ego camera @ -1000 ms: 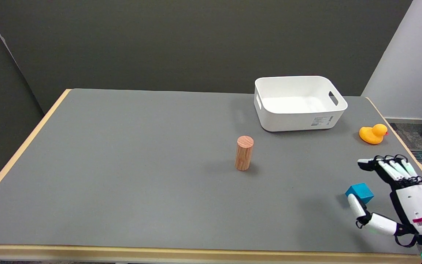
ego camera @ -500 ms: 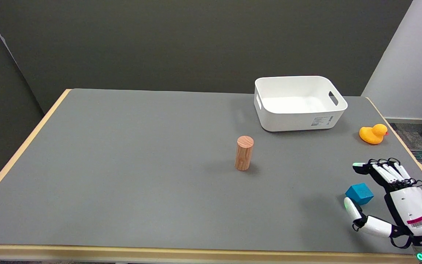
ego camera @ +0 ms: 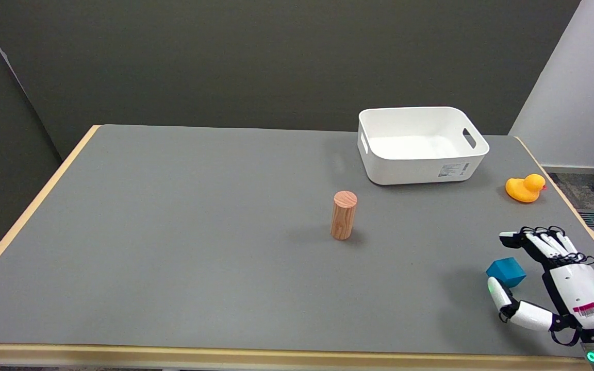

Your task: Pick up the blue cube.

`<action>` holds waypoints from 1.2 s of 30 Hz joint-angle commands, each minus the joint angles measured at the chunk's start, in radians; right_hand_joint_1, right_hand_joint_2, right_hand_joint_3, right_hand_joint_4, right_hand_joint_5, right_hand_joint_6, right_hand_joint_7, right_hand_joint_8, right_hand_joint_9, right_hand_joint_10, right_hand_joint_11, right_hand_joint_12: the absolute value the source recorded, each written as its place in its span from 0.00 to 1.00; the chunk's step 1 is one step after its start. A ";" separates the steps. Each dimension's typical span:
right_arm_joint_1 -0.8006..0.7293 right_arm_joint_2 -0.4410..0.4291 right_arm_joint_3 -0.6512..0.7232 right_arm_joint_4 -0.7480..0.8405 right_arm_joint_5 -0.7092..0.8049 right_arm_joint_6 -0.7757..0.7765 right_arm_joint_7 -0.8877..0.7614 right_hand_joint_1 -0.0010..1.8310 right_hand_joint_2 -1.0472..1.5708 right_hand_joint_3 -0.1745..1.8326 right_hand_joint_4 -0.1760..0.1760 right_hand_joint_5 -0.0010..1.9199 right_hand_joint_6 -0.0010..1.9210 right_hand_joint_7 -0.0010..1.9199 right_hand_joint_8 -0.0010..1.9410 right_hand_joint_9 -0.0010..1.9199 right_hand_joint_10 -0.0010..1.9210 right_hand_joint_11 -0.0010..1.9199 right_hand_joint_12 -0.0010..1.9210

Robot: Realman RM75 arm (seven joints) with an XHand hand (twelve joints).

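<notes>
The wooden cylinder is standing upright mid-tabletop. The blue cube is sitting near the tabletop's front right corner, and your right hand is cupping around it, fingers spread beyond and thumb in front, gripping nothing.

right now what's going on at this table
The robot's right hand is open around the blue cube, thumb on the near side and fingers beyond it, not yet gripping. The cube sits on the grey table. A wooden cylinder, white bin and rubber duck stand untouched.
</notes>
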State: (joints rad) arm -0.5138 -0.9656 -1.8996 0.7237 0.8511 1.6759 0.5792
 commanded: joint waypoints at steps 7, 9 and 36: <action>0.112 -0.008 0.008 -0.162 0.028 -0.055 0.177 0.29 0.67 0.52 0.19 0.20 0.38 0.28 0.31 0.17 0.42 0.05 0.61; 0.113 -0.008 0.008 -0.162 0.028 -0.067 0.177 0.29 0.67 0.52 0.19 0.20 0.38 0.28 0.31 0.17 0.42 0.05 0.61; 0.096 -0.045 -0.001 -0.173 0.028 -0.093 0.177 0.29 0.67 0.52 0.20 0.20 0.38 0.28 0.31 0.17 0.43 0.05 0.61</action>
State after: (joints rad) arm -0.4155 -0.9921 -1.8964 0.5597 0.8777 1.5864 0.7476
